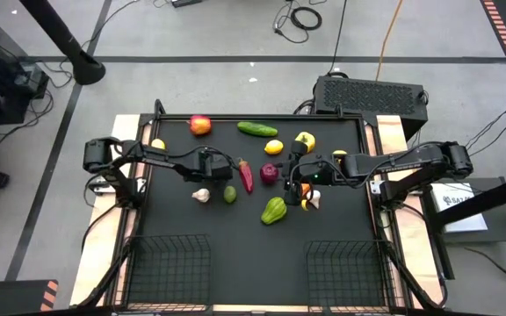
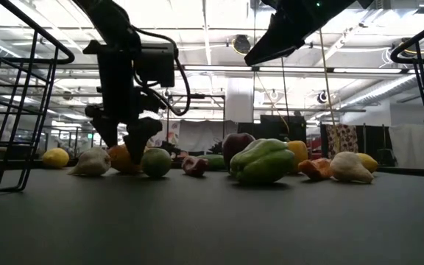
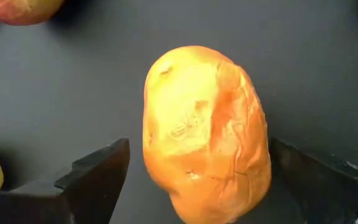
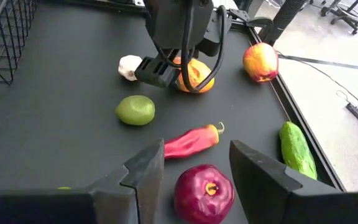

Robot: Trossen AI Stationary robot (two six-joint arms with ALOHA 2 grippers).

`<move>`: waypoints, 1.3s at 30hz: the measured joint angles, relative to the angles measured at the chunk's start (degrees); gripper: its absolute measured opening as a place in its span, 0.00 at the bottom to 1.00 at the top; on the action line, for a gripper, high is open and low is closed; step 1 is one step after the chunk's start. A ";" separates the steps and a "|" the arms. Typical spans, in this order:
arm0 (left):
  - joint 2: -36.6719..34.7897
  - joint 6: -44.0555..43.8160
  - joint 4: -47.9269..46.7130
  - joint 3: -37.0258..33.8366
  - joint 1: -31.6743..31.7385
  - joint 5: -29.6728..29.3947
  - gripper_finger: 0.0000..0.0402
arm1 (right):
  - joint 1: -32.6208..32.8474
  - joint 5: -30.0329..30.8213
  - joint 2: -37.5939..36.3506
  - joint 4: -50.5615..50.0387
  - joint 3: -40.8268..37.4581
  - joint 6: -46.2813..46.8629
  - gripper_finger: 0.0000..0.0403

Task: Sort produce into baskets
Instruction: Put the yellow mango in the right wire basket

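Note:
My left gripper is open, low over the table, with one finger on each side of an orange fruit; I see no sure touch. It also shows in the right wrist view and the low view. My right gripper is open, its fingers high up, well clear of the purple onion, which rests on the table. A red chili, a lime, a garlic, a red apple and a cucumber lie around them. Two wire baskets stand at the near edge.
A green pepper, a second garlic, a yellow pepper and lemons lie on the black mat. A black grilled box stands beyond the far right corner. Bare mat lies between the produce and the baskets.

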 joint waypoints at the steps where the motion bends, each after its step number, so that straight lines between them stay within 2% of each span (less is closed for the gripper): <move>1: 0.09 0.10 -0.03 0.00 0.31 0.15 0.98 | 0.01 0.00 0.00 -0.01 0.00 -0.11 0.43; 4: 0.06 1.82 1.56 -0.75 1.41 0.31 0.98 | 0.00 0.02 0.00 -0.09 0.00 -0.75 0.43; 10: 0.03 6.32 9.57 -4.21 3.49 6.07 0.96 | 0.00 0.02 0.00 -0.31 0.00 -0.88 0.43; 21: -0.05 9.54 10.90 -4.63 3.63 6.46 0.75 | 0.00 0.02 0.00 -0.26 0.00 -1.12 0.43; 26: -1.77 10.65 9.86 -4.74 3.68 6.26 0.72 | 0.01 0.02 0.00 -0.24 0.00 -1.13 0.43; 32: -7.68 13.99 9.87 -4.69 3.63 6.85 0.72 | 0.00 0.02 0.00 -0.24 0.00 -1.14 0.43; 39: -20.94 24.12 13.14 -4.66 1.57 14.44 0.72 | 0.02 0.03 0.00 -0.15 0.00 -1.14 0.43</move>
